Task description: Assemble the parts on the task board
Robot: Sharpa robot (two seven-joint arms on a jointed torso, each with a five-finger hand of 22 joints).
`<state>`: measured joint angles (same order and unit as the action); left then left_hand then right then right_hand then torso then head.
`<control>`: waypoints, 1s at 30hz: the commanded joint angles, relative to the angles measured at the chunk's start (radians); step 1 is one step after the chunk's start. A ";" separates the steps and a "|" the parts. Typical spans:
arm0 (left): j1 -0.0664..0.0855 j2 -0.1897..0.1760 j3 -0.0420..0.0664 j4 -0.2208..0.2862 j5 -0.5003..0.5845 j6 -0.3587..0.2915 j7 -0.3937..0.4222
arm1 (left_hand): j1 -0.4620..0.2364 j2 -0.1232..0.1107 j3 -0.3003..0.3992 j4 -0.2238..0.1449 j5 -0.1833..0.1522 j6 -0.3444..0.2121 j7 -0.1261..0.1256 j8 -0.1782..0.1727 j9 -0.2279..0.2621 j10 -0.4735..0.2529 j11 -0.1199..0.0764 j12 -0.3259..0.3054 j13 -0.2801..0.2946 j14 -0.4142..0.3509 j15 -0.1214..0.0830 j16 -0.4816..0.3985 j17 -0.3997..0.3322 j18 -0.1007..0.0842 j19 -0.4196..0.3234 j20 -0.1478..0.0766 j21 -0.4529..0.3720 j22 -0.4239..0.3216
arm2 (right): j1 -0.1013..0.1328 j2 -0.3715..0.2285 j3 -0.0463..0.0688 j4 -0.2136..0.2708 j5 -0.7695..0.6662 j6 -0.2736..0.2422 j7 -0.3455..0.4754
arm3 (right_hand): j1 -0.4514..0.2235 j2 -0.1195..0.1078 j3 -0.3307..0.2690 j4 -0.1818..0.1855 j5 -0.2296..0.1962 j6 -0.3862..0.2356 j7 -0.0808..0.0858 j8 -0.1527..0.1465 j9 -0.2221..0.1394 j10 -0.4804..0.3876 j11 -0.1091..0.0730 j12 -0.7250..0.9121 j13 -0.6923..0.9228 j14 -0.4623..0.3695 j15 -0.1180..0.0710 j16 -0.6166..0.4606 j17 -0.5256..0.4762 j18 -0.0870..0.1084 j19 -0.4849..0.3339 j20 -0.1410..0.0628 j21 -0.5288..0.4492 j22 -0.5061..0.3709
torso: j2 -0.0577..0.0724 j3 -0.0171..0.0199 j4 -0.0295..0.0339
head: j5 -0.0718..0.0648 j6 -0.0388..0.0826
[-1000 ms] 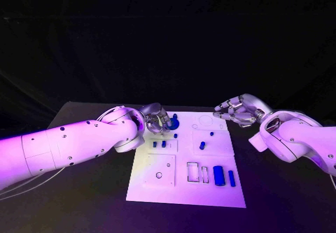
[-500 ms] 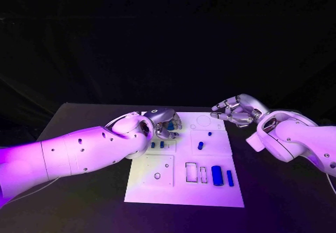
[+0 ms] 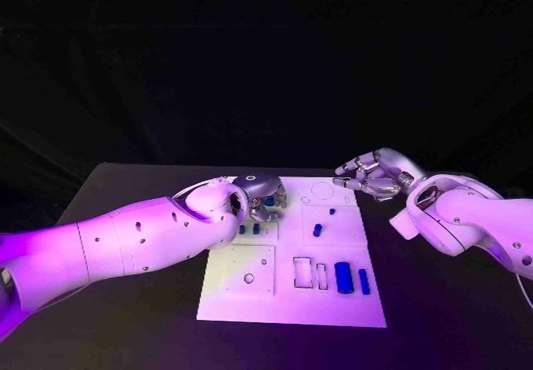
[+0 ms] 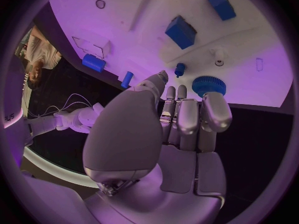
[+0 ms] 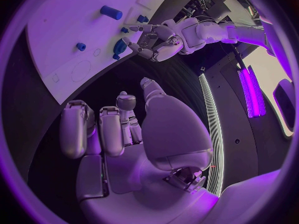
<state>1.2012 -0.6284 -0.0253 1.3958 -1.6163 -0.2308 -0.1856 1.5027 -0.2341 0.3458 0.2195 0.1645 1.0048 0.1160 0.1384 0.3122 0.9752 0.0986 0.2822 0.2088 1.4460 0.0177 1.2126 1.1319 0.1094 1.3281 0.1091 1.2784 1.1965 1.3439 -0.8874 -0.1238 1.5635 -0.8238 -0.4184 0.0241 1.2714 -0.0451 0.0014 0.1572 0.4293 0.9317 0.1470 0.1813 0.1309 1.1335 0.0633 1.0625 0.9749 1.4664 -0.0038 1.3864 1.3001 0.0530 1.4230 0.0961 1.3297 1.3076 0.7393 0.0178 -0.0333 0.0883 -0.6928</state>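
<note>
The white task board (image 3: 294,308) lies mid-table. My left hand (image 3: 258,191) hovers low over its far left part, fingers stretched out side by side, thumb apart. One fingertip (image 4: 212,102) touches a blue gear (image 4: 209,84) that lies flat on the board (image 4: 124,5); no pinch on it shows. A small blue peg (image 4: 179,68) stands beside the gear. My right hand (image 3: 372,173) hangs off the board's far right corner, fingers loosely bent, holding nothing. From the right wrist, the gear (image 5: 118,47) sits at the left hand's (image 5: 156,37) fingertips.
Other blue parts sit on the board: two short pegs (image 3: 249,229), a small piece (image 3: 318,229), and a thick cylinder (image 3: 343,277) next to a thin bar (image 3: 363,280). Rectangular slots (image 3: 303,273) lie near the front. Black table (image 3: 444,308) surrounds the board.
My left arm has pushed further over the board and the hand has turned down, bringing the fingers down to the gear, which already lay on the board. The right hand has barely moved.
</note>
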 commanded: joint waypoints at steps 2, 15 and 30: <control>0.000 0.007 0.001 -0.008 -0.038 0.052 -0.024 | 0.009 0.014 0.004 -0.006 0.001 0.014 0.000 -0.005 -0.004 0.013 -0.002 -0.006 -0.004 0.011 -0.001 0.011 0.005 -0.021 0.012 0.000 0.012 0.014 | -0.001 0.001 0.000 0.001 -0.004 0.002 0.010 | 0.009 0.001 -0.004 -0.002 0.004 0.005 0.000 0.006 -0.001 -0.008 -0.001 -0.004 -0.001 0.035 -0.008 -0.006 -0.001 0.010 -0.008 0.001 -0.006 0.108 | -0.001 0.0003 0.0003 | -0.001 -0.001; -0.001 0.025 0.002 -0.037 -0.039 0.073 -0.026 | 0.016 0.022 0.019 -0.011 0.002 0.028 0.000 -0.011 -0.015 0.036 -0.007 -0.012 -0.015 0.017 -0.005 0.027 0.009 -0.027 0.027 -0.002 0.038 0.044 | -0.001 0.004 0.000 0.001 -0.004 0.004 0.011 | 0.009 0.001 -0.004 -0.002 0.004 0.005 0.000 0.006 -0.001 -0.008 -0.001 -0.004 -0.001 0.035 -0.008 -0.006 -0.001 0.010 -0.008 0.001 -0.006 0.108 | -0.001 -0.0002 0.0014 | -0.002 0.000; -0.008 0.039 0.001 -0.055 -0.035 0.097 -0.018 | 0.032 0.037 0.069 -0.030 0.002 0.067 -0.002 -0.018 -0.030 0.121 -0.029 -0.022 -0.029 0.025 -0.022 0.051 0.009 -0.035 0.049 -0.016 0.076 0.088 | -0.001 0.004 0.000 0.001 -0.004 0.005 0.011 | 0.007 0.001 -0.007 0.001 0.005 0.005 0.000 0.007 -0.002 -0.006 -0.001 -0.005 -0.002 0.035 -0.008 -0.008 -0.003 0.010 -0.008 0.001 -0.009 0.106 | -0.001 0.0003 0.0014 | -0.002 -0.005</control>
<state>1.1948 -0.5925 -0.0235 1.3421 -1.6467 -0.1654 -0.2075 1.5333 -0.2034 0.4083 0.1911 0.1645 1.0640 0.1147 0.1257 0.2826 1.0879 0.0717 0.2666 0.1814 1.4679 0.0030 1.2605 1.1399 0.0937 1.3691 0.0925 1.3506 1.2819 1.3436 -0.8840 -0.1238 1.5632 -0.8238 -0.4184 0.0256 1.2714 -0.0451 0.0015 0.1572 0.4293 0.9281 0.1469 0.1813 0.1310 1.1326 0.0622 1.0625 0.9732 1.4664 -0.0038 1.3808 1.2976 0.0530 1.4231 0.0961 1.3241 1.3074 0.7385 0.0178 -0.0324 0.0870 -0.6968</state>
